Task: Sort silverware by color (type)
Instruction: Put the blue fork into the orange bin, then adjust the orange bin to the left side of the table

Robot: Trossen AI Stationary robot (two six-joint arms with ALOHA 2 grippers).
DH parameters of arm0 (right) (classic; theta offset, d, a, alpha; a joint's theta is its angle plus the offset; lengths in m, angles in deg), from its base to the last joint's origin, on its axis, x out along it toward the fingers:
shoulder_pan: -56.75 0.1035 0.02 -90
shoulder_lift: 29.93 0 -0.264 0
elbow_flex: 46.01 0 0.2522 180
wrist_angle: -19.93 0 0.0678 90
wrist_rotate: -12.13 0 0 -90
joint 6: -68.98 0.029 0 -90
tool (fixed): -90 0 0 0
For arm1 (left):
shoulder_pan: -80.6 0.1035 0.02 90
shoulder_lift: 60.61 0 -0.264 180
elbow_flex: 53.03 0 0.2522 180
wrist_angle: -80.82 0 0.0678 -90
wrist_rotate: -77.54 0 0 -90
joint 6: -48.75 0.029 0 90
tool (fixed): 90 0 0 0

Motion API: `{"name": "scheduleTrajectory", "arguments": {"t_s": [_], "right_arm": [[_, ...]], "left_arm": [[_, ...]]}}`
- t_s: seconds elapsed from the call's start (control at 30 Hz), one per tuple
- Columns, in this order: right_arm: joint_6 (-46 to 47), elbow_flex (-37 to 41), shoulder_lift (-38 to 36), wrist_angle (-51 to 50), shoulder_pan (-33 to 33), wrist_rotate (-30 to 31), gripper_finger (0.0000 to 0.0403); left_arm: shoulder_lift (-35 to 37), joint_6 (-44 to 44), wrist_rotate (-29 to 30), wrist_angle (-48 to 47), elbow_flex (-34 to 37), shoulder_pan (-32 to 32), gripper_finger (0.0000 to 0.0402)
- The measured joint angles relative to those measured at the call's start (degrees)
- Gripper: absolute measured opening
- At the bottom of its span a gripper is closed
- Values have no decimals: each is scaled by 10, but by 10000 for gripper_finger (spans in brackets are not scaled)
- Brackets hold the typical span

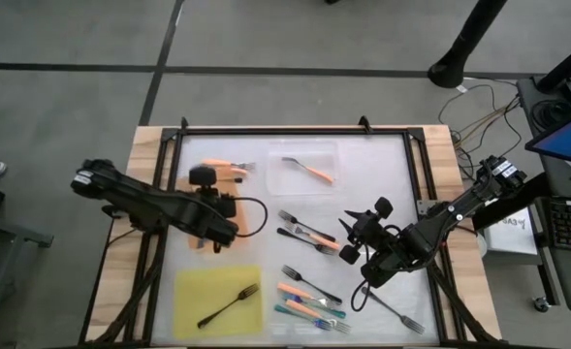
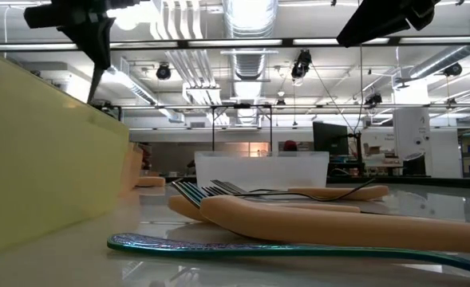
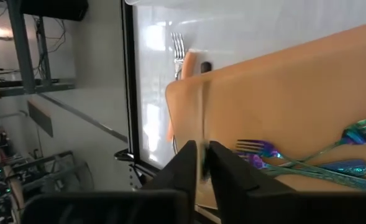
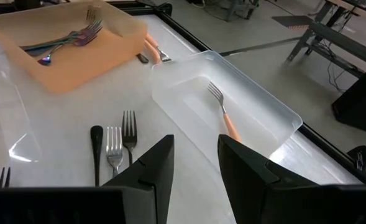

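Observation:
My left gripper (image 1: 225, 231) (image 3: 202, 152) hovers over the orange tray (image 3: 282, 93) (image 1: 257, 225), shut on a thin teal fork (image 2: 99, 68). Teal forks (image 3: 313, 158) lie inside that tray. My right gripper (image 1: 351, 231) (image 4: 196, 149) stands open and empty at mid-table, above loose forks (image 4: 114, 149). A clear tray (image 1: 309, 155) holds one orange-handled fork (image 4: 227, 118). A black fork (image 1: 229, 303) lies on the yellow tray (image 1: 193, 291). More orange, teal and dark forks (image 1: 309, 296) lie on the table near its front edge. My left gripper pinches the fork between its two fingers, which slant down over the tray. The fork shows edge-on as a thin line (image 3: 202, 124) running out past the fingertips. It hangs below the fingers (image 2: 97, 80), clear of the tray; which part is gripped I cannot tell.
Orange-handled forks (image 1: 229, 170) lie on the table just beyond the orange tray's far side. A black frame rail (image 1: 295, 129) runs around the white table top. Cables and a laptop sit beyond the right edge.

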Motion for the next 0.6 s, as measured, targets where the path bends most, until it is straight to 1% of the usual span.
{"name": "scheduleTrajectory", "arguments": {"t_s": [0.23,0.3,0.43,0.6], "right_arm": [[0,0,0,0,0,0,116],[0,0,0,1,0,0,116],[0,0,0,2,0,0,116],[0,0,0,2,0,0,116]], "left_arm": [[-12,1,-23,0,3,0,102],[-12,11,-45,0,3,0,120],[-16,37,-150,0,3,0,140],[-17,36,-279,2,3,-2,139]]}}
